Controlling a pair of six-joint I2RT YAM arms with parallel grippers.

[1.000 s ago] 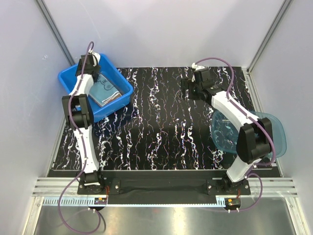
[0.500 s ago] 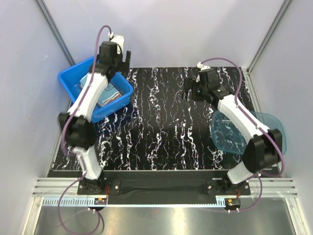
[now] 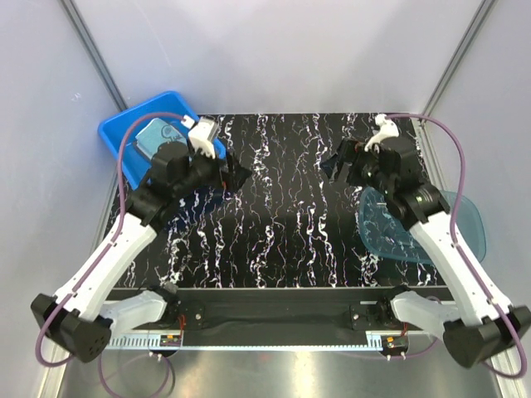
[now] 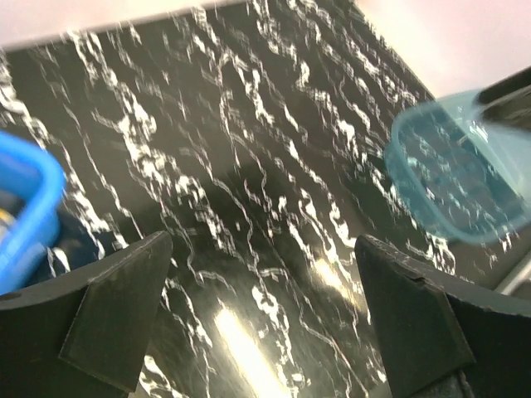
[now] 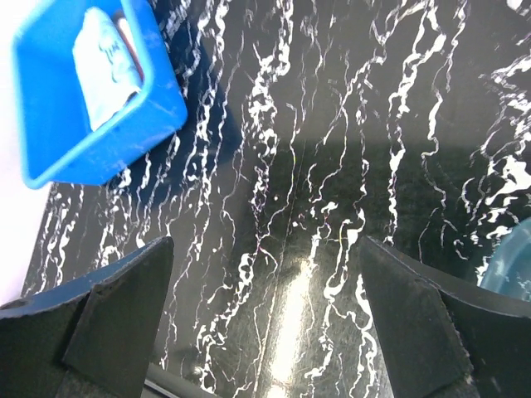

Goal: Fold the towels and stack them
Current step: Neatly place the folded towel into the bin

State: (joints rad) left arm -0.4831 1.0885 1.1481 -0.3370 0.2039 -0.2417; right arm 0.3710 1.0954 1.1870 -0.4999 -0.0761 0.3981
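Note:
A folded light blue towel (image 3: 158, 133) lies in the blue tub (image 3: 124, 126) at the table's far left. The right wrist view shows the same towel (image 5: 101, 63) in the tub (image 5: 58, 124), with a sliver of another cloth beside it. My left gripper (image 3: 231, 175) hovers over the black marbled table just right of the tub, open and empty (image 4: 261, 249). My right gripper (image 3: 345, 162) hangs over the far right part of the table, also open with nothing between its fingers (image 5: 265, 249).
A translucent teal bowl (image 3: 431, 224) sits at the table's right edge, under the right arm; it also shows in the left wrist view (image 4: 455, 174). The tub's rim (image 4: 29, 207) is at the left of that view. White walls close in the table.
The left arm has lifted out of the tub and swung right and back over the table, and its gripper has opened. The right arm has drawn back slightly toward the right.

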